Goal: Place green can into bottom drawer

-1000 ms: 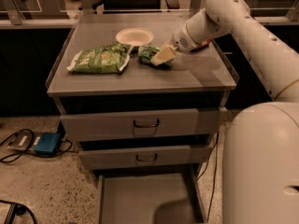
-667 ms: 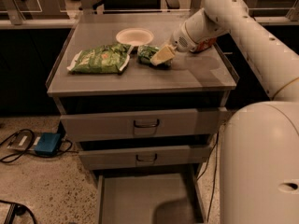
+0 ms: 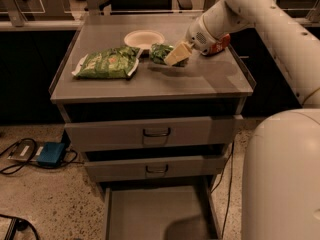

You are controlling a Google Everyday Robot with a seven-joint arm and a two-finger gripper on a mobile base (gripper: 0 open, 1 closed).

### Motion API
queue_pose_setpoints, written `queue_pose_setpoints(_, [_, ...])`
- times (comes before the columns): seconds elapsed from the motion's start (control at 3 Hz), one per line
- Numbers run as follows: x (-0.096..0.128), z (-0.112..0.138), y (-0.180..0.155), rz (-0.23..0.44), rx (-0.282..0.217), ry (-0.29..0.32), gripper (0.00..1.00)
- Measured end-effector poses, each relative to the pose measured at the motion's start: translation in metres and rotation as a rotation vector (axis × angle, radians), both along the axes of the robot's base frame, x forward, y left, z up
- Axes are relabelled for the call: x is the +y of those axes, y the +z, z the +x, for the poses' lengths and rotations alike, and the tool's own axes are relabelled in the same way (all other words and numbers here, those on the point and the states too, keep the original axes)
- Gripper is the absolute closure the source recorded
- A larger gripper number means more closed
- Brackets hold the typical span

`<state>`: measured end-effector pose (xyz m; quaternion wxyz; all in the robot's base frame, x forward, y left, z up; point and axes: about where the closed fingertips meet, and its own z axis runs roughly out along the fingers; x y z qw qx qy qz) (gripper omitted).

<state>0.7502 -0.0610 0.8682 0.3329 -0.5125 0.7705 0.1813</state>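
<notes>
The green can [image 3: 159, 53] is held just above the cabinet top just right of the white plate, a mottled dark and light green. My gripper [image 3: 178, 54] reaches down from the upper right and is right at the can's right side, gripping and lifting it. The red-orange can [image 3: 220, 44] stands behind my wrist, partly hidden by it. The bottom drawer [image 3: 155, 211] is pulled out at the foot of the cabinet, with its flat grey floor showing and nothing in it.
A flat green snack bag [image 3: 106, 63] lies on the left of the cabinet top [image 3: 200, 81]. A white paper plate [image 3: 144, 38] sits at the back centre. The two upper drawers [image 3: 156, 132] are shut. A blue box with cables [image 3: 50, 154] lies on the floor at left. My white base [image 3: 282, 179] fills the lower right.
</notes>
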Motion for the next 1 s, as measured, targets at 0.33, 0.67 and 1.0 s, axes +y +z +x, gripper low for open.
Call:
queue_pose_setpoints(0.33, [-0.013,-0.029,0.029,-0.006,-0.022,0.005,1.0])
queue_pose_setpoints(0.67, [-0.037,-0.085,0.049,-0.017,-0.04,-0.022,1.0])
queue_pose_setpoints(1.0, [-0.055,-0.129,0.041,-0.015,-0.031,-0.062,1.0])
